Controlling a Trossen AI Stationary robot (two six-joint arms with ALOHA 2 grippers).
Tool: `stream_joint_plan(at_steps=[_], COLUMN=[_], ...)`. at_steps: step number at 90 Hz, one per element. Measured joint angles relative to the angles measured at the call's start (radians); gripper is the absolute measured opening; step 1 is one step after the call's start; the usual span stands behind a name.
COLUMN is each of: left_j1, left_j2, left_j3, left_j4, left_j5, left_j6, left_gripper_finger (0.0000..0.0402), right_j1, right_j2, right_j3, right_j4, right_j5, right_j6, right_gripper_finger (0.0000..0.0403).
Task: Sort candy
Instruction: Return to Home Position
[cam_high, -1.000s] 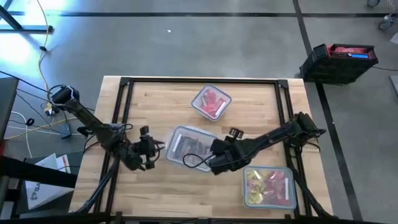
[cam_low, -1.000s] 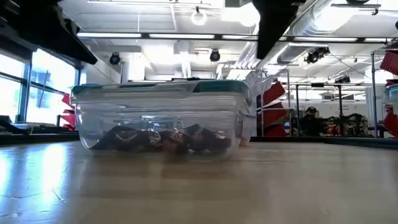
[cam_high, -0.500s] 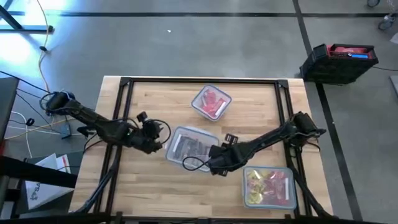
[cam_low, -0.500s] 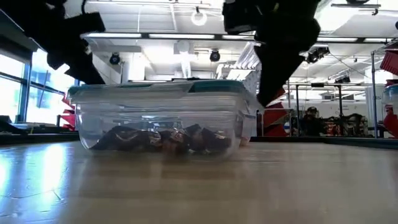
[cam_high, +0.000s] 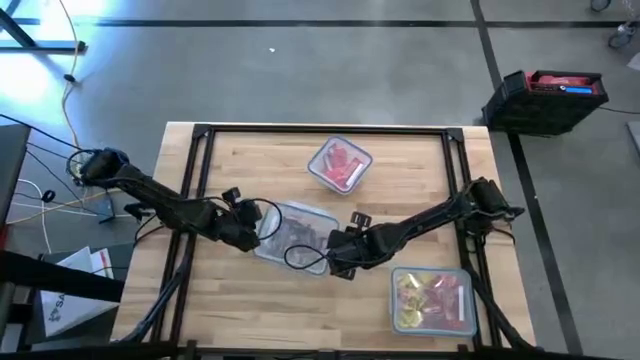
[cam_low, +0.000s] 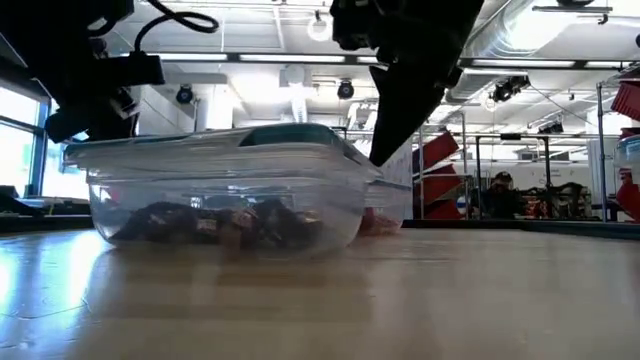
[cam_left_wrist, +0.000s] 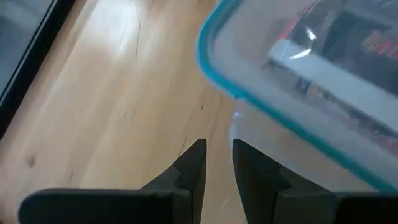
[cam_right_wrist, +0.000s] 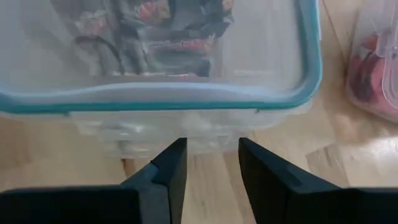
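A clear container (cam_high: 295, 237) with a teal-rimmed lid (cam_right_wrist: 186, 99) stands on the table's middle and holds dark brown candy bars (cam_right_wrist: 149, 31). My right gripper (cam_right_wrist: 211, 149) is open at the container's right near side, its fingertips at the wall under the lid's rim. My left gripper (cam_left_wrist: 217, 152) stands at the container's left side (cam_high: 252, 230), low over the wood. Its fingers are a narrow gap apart with only wood between them. I cannot tell whether it touches the container. My right gripper meets the container's side wall (cam_right_wrist: 205, 130) just below the teal lid rim with its open fingertips, pointing steeply down from the table's right side. Nothing is pinched between the fingers. The container stands flat on the table.
A clear container of red candy (cam_high: 340, 165) stands toward the far edge. Another with yellow and red candy (cam_high: 432, 300) stands near the right front corner. A black frame (cam_high: 200, 135) runs around the table. Bare wood lies at the near left.
My right gripper has gone toward the table's left edge, and the container with the dark bars has slid a little left along the table with it. My left gripper has shifted a little toward the far edge, staying near the container's left side.
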Motion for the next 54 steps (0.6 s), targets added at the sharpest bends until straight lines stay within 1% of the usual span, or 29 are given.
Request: stream_joint_plan(at_steps=[14,23,34,42,54], left_j1=[-0.020,-0.030,-0.039,-0.039,-0.037], left_j2=[0.001,0.001,0.001,0.001,0.008], left_j3=[0.000,0.000,0.000,0.000,0.000], left_j4=[0.027,0.078,0.152,0.156,0.162], left_j5=[-0.002,-0.015,-0.014,-0.018,-0.024], left_j6=[-0.009,0.006,0.061,0.085,0.086], left_gripper_finger=[0.0064,0.0064,0.0064,0.0064,0.0064], right_j1=[0.001,0.006,0.024,0.051,0.082], right_j2=[0.000,0.000,0.000,0.000,0.012], right_j3=[0.000,0.025,0.081,0.102,0.090], right_j4=[0.012,-0.040,-0.111,-0.120,-0.108], right_j5=[-0.061,-0.092,-0.135,-0.162,-0.182], right_j6=[0.020,0.046,0.065,0.076,0.101], right_gripper_finger=[0.0114,0.0114,0.0114,0.0114,0.0114])
